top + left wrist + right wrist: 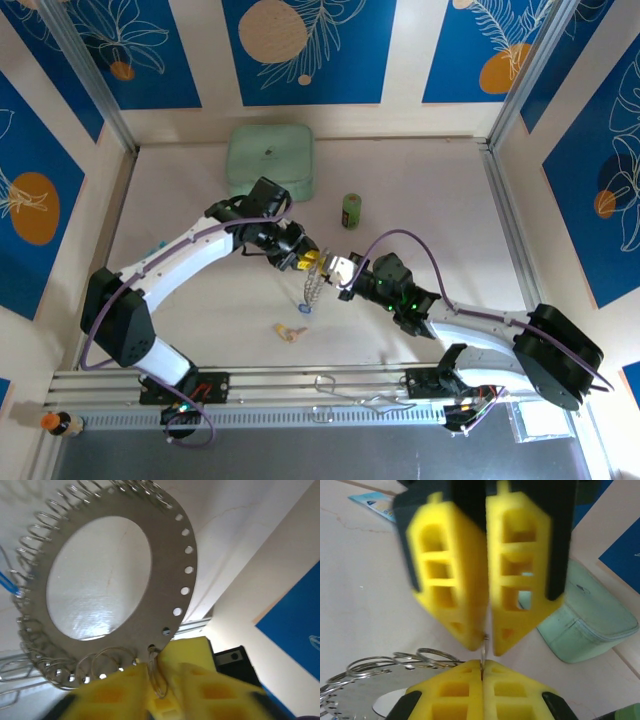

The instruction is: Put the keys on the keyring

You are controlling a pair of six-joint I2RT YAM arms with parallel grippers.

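The keyring (167, 565) (312, 288) is a flat silvery hoop with holes along its rim and several small wire loops. It hangs above the table between both grippers. My left gripper (152, 669) is opening around one small wire loop (158, 672) at the hoop's edge. My right gripper (481, 664) is shut on the same thin loop from the opposite side, tip to tip with the left gripper (487, 641). A blue piece (7, 582) dangles from the hoop's far edge. One key with a yellow head (290, 332) lies on the table near the front.
A mint-green square box (269, 160) sits at the back, and a small upright green cylinder (351, 210) stands to its right. A metal rail (300, 385) runs along the front edge. A small bottle (58, 423) lies at the front left.
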